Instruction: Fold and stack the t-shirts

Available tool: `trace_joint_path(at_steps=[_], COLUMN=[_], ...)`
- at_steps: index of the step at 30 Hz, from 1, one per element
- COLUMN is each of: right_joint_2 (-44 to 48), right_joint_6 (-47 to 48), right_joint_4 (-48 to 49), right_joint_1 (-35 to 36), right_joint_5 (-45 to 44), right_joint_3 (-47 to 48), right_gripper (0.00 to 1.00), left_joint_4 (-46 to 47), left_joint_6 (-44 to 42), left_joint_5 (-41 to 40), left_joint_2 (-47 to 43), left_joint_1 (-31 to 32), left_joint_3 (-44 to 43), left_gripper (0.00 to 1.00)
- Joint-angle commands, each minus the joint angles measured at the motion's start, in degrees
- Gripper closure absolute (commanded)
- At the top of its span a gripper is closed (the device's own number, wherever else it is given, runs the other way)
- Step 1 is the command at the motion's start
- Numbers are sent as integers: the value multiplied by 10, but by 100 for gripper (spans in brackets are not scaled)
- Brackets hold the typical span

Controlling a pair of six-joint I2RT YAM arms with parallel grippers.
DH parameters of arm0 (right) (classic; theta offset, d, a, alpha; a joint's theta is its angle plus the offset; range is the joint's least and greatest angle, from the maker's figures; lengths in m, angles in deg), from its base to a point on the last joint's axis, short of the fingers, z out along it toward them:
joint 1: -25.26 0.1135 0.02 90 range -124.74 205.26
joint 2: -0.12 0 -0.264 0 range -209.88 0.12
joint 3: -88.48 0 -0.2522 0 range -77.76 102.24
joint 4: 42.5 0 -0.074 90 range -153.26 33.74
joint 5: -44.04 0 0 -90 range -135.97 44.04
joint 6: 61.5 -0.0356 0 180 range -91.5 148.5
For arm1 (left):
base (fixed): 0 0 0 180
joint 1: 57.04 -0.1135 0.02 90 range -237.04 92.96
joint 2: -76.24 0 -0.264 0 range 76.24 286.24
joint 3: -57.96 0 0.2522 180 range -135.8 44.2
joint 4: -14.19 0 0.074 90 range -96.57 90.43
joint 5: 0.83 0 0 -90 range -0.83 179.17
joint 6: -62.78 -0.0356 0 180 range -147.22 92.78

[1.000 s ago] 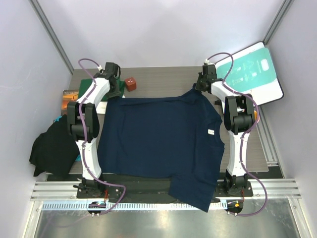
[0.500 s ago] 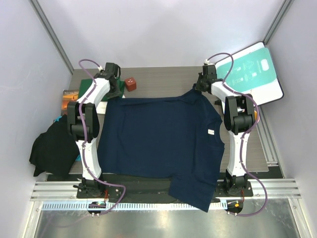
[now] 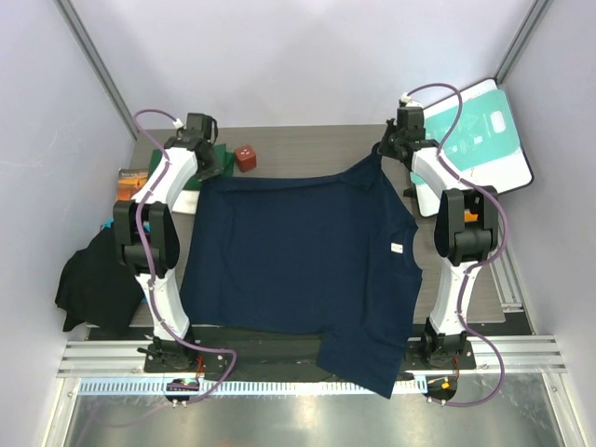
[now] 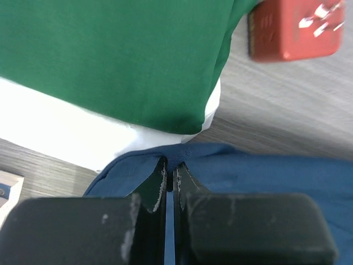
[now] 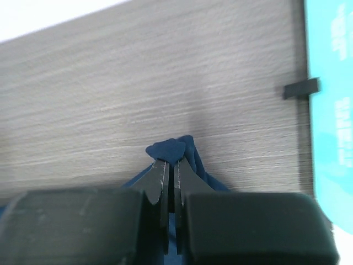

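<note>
The navy t-shirt (image 3: 298,261) lies spread over the middle of the table, white label (image 3: 396,248) near its right side, and one part hangs over the near edge. My left gripper (image 3: 207,172) is shut on its far left corner, and in the left wrist view the gripper (image 4: 170,165) pinches a fold of the navy cloth (image 4: 265,176). My right gripper (image 3: 383,155) is shut on the far right corner, which is pulled up into a peak. The right wrist view shows that gripper (image 5: 171,161) with a tuft of navy cloth (image 5: 167,149) at its tips. A green t-shirt (image 4: 121,55) lies on a white one (image 4: 55,127) just beyond the left gripper.
A small red block (image 3: 245,156) stands at the back by the green t-shirt (image 3: 222,153). A brown-orange book (image 3: 130,182) and a dark heap of cloth (image 3: 98,275) lie at the left. The teal-and-white board (image 3: 475,135) leans at the back right.
The left gripper has shut on the shirt's far left corner. Both arms have moved up, drawing the far edge taut and raising the far right corner.
</note>
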Motion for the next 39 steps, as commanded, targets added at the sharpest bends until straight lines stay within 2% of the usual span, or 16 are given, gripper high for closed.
trace_joint_path(at_steps=[1,10,19,25,31,39], right_joint_2=[50,88,216,312,370,465], right_joint_6=[0,0,-25,-62,-85,-76], right_joint_4=[9,-79,-103,-111,-148,-220], right_joint_1=[-11,-11,-12,-11,-11,-10], right_joint_5=[1,-2,22,35,68,68], right_joint_3=[3,1,-104,-185,-252,-317], right_gripper=[99,99,99,99,99,99], left_joint_4=[17,-36,-22,-28,-48,-76], left_joint_6=[16,18,5,1,-10,-14], left_joint_5=[14,-2,23,49,60,9], left_joint_2=[-49,-62,-127,-143,-148,-181], left_joint_1=[-20,-29,-30,-32,-32,-34], left_joint_3=[-8,-8,79,94,87,110], left_gripper=[100,100,100,100,100,100])
